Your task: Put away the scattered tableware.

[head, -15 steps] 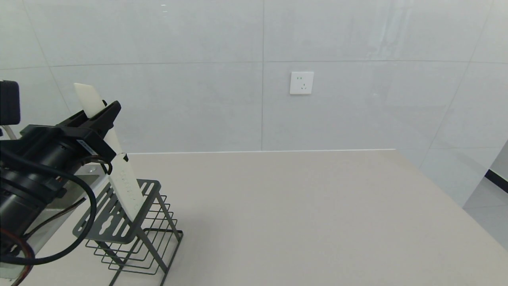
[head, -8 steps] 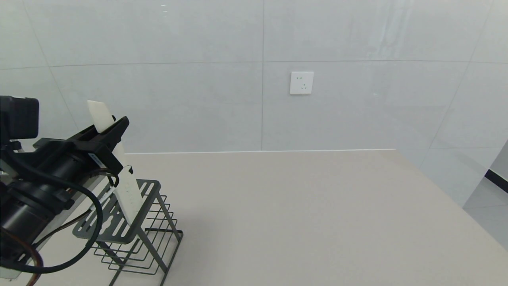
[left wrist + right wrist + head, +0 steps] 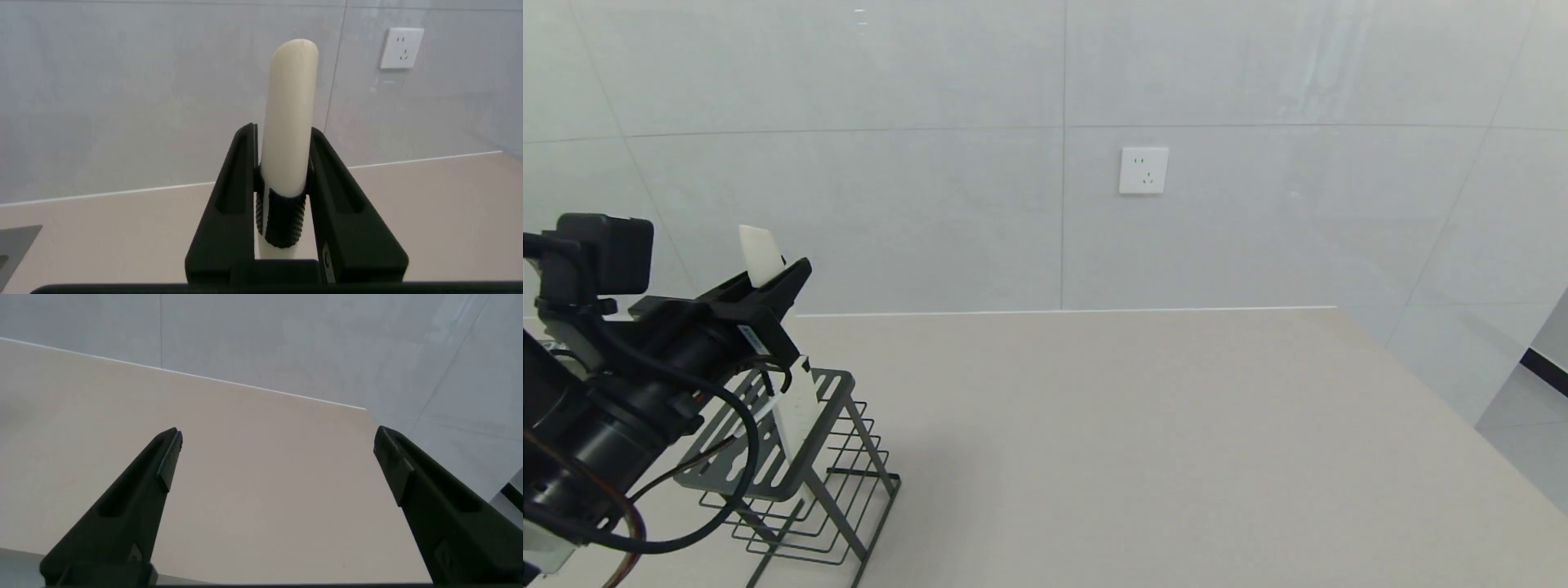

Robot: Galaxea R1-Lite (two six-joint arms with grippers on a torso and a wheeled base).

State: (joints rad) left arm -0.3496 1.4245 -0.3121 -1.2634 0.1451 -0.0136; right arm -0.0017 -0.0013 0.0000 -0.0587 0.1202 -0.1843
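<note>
**Q:** Right, where is the white utensil?

**A:** It is clamped in the closed jaws of the left gripper. It stands near-upright, and its lower end appears to enter a slot in the dark wire rack on the table.

**Q:** Why hold it mid-shaft?

**A:** Judgement: that leaves the lower end free to thread the slot (depth hidden). The right gripper hangs over the table, jaws wide apart and holding nothing.
</note>
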